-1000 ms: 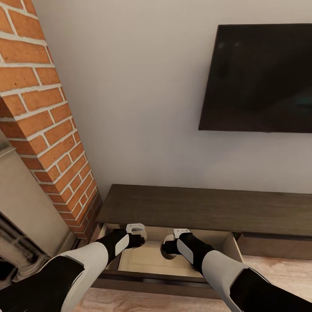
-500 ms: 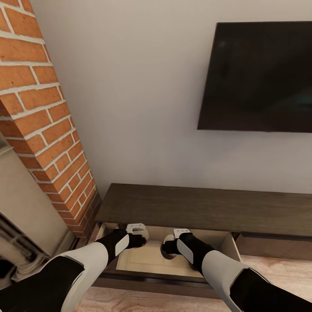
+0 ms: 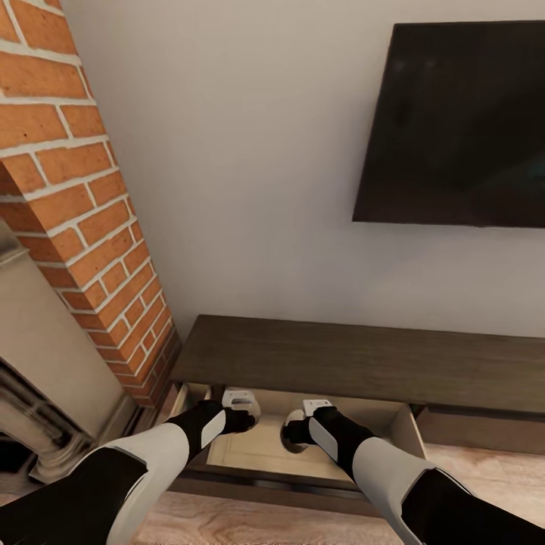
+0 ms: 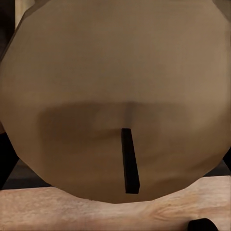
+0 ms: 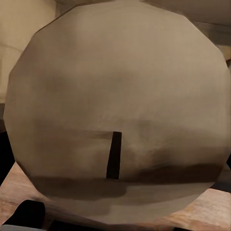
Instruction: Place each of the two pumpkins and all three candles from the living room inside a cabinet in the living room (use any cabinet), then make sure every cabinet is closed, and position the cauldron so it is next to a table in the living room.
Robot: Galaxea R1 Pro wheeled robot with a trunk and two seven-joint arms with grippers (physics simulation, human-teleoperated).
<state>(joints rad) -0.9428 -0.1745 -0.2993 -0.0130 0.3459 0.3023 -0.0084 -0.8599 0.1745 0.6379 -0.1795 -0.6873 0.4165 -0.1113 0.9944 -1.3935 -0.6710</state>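
1. Holding both arms over the open drawer [image 3: 261,446] at the left end of the cabinet [image 3: 363,362], you have the left gripper [image 3: 241,403] and right gripper [image 3: 309,421] just above its pale inside, near each other.
2. Each wrist view is close against a pale round face with a dark wick: a candle [image 4: 115,96] at the left gripper and another candle [image 5: 115,115] at the right. So close, I cannot tell whether either pair of jaws is closed on its candle or has let go; neither view shows the fingers clearly.
3. My reading: two candles are at the drawer, being set in or about to be. Left to do, as far as these pictures show: shutting this drawer.
4. Around you: the brick chimney [image 3: 68,189] and the fireplace surround [image 3: 45,378] stand close on the left, the television [image 3: 454,125] hangs on the wall above the cabinet, and wood floor [image 3: 484,473] lies in front.
5. In the way: the cabinet's top overhangs the back of the drawer, so lift the wrists clear before pulling back, and mind the drawer's front edge [image 3: 265,484] under your forearms.
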